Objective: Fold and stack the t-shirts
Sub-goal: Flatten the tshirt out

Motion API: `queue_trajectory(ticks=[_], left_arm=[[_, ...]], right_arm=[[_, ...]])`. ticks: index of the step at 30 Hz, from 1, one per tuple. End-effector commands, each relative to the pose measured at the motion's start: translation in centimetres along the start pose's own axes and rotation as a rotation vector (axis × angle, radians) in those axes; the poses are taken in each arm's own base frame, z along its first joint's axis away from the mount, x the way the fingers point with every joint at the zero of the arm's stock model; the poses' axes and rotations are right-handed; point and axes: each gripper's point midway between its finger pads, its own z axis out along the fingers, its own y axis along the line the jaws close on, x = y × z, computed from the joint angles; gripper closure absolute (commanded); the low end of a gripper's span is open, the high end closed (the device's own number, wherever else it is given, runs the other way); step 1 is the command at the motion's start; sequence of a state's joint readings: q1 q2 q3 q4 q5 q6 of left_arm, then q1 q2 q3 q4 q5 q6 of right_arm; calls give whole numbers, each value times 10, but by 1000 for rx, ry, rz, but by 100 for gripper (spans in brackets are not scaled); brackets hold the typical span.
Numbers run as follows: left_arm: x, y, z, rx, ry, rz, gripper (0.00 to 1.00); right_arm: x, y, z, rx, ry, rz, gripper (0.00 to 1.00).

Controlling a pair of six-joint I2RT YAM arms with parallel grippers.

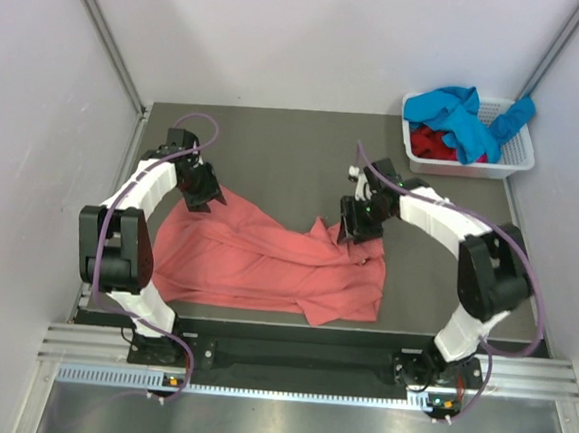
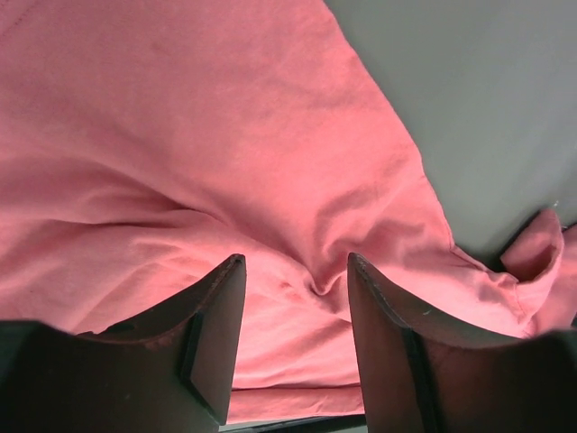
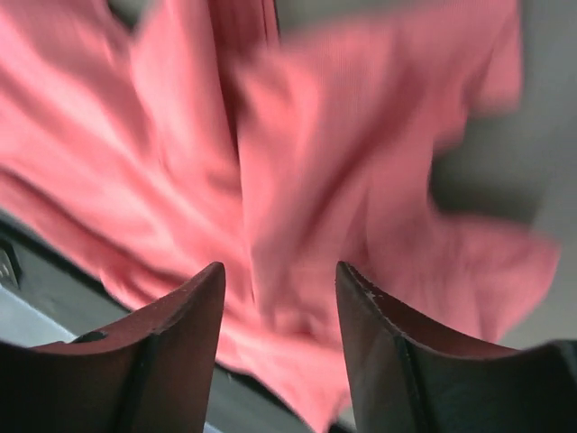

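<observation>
The dark grey counter (image 1: 275, 145) filled the space between pale walls, with the two arms bolted at its near edge and curving inward over it. The left arm (image 1: 133, 224) and right arm (image 1: 467, 261) each reached toward the middle. Between them the salmon-pink t-shirt (image 1: 256, 264) lay spread and rumpled on the near half of the counter, its cloth bunched in folds toward the right side and one corner running up under the left arm's wrist. At the far right corner stood a white slotted basket (image 1: 515, 159), well apart from the pink shirt, with a bright blue t-shirt (image 1: 458, 114) draped over its rim and a dark red t-shirt (image 1: 431, 142) heaped inside beneath it. The left end effector (image 1: 203, 198) sat low over the shirt's upper left edge; in the left wrist view its fingers (image 2: 216, 334) stood apart with a gap between them, a small pucker of pink cloth showing in that gap, and nothing was clamped. The right end effector (image 1: 357, 227) hung over the shirt's raised right-hand folds; the right wrist view was blurred, yet its fingers (image 3: 379, 343) were plainly parted above the cloth and gripped nothing.
</observation>
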State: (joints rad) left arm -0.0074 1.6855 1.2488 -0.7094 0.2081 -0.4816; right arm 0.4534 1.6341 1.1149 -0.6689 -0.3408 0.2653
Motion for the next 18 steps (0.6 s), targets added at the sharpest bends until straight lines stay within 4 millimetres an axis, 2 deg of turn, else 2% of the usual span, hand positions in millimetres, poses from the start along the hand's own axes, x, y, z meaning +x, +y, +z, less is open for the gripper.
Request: queue_trajectory(ticks=[1, 2, 5, 8, 9, 12, 15, 18], left_arm=[[-13, -17, -18, 69, -67, 13, 46], [-12, -16, -18, 66, -64, 14, 46], [-12, -16, -22, 63, -77, 20, 46], [-12, -14, -27, 58, -90, 35, 46], [-16, -7, -30, 49, -96, 20, 46], [-18, -2, -34, 47, -109, 17, 46], [-17, 0, -34, 50, -107, 10, 46], [-16, -2, -33, 62, -102, 2, 46]], right_arm=[[-61, 8, 5, 0, -107, -45, 47], [-75, 10, 3, 9, -129, -57, 46], [-80, -5, 24, 67, -66, -49, 45], [-81, -10, 32, 94, -37, -47, 45], [-79, -14, 36, 111, -27, -39, 45], [-75, -18, 38, 129, -22, -42, 47], [-74, -18, 39, 131, -21, -42, 54], [-76, -18, 41, 144, -22, -58, 71]])
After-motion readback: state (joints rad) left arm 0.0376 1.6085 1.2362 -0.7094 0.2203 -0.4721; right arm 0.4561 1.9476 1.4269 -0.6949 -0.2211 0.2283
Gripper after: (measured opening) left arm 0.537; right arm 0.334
